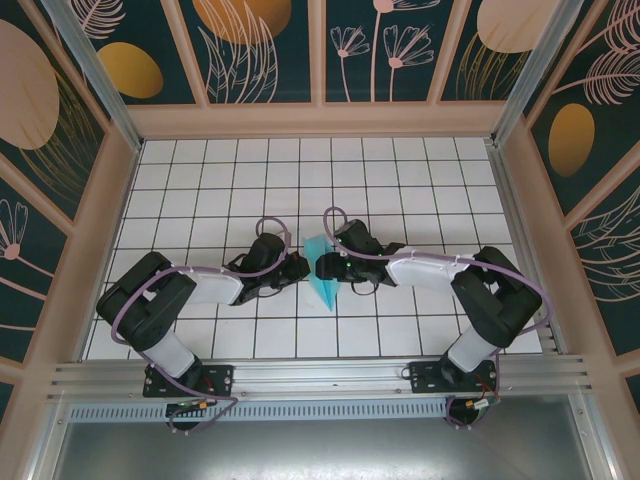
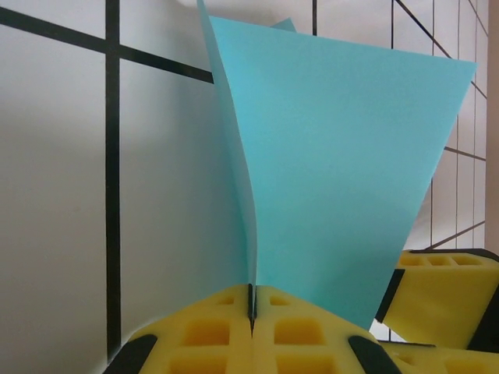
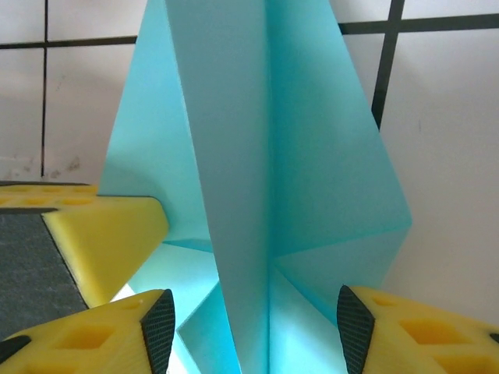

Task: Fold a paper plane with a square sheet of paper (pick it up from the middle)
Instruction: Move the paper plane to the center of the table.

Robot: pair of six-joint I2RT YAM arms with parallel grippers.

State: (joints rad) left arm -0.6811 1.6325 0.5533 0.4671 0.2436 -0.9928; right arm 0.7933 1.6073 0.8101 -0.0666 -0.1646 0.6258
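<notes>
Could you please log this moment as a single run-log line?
left fingers: shut on paper plane | right fingers: open, either side of it

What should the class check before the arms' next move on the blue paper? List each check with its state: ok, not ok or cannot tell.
1. Left gripper shut on the paper's edge: ok.
2. Right gripper open, one finger on each side of the paper: ok.
3. Paper folded, with creases showing in the right wrist view: ok.
4. Paper held between the two grippers, over the middle of the table: ok.
5. Paper lifted off the table: cannot tell.
6. Both halves folded evenly: cannot tell.
</notes>
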